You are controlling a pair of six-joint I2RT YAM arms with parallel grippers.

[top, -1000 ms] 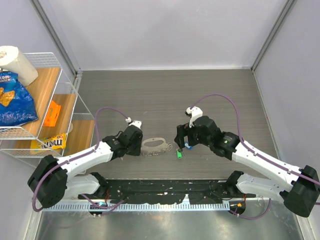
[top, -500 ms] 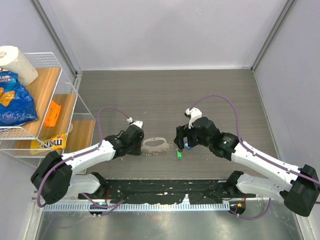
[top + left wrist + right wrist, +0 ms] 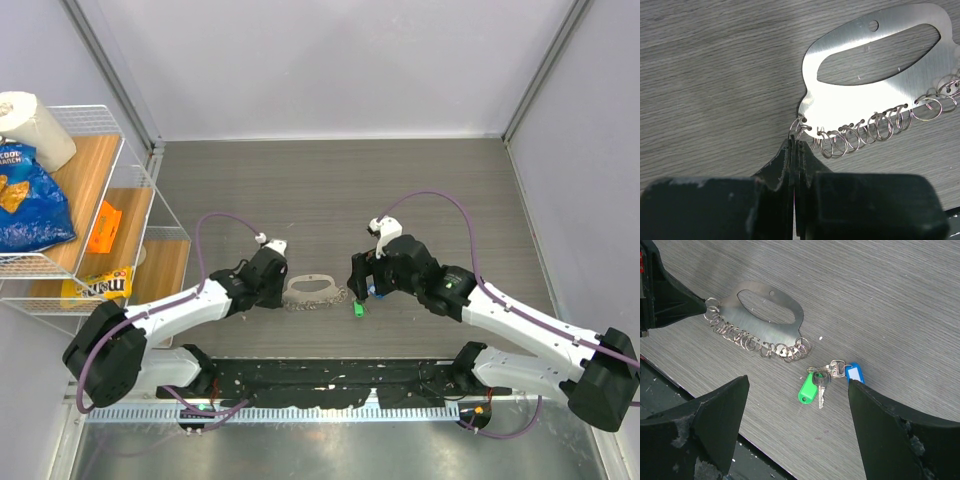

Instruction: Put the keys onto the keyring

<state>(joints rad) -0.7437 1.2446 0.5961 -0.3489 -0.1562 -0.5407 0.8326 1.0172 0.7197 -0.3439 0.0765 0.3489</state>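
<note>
Nearest you, your right gripper (image 3: 797, 384) hangs with its two fingers spread wide over the two keys (image 3: 827, 375), which lie bunched on the surface (image 3: 900, 300), one with a green tag (image 3: 806, 389) and one with a blue tag (image 3: 854, 374). Just beyond them, to the left, lies the one keyring (image 3: 860, 97): a flat steel plate with one oval cut-out, one small hole and a row of overlapping wire rings too tangled to count. Your left gripper (image 3: 792, 145) has its two fingers pressed together, tips at the end ring (image 3: 799, 126) on the plate's corner; you cannot tell whether the wire is nipped.
</note>
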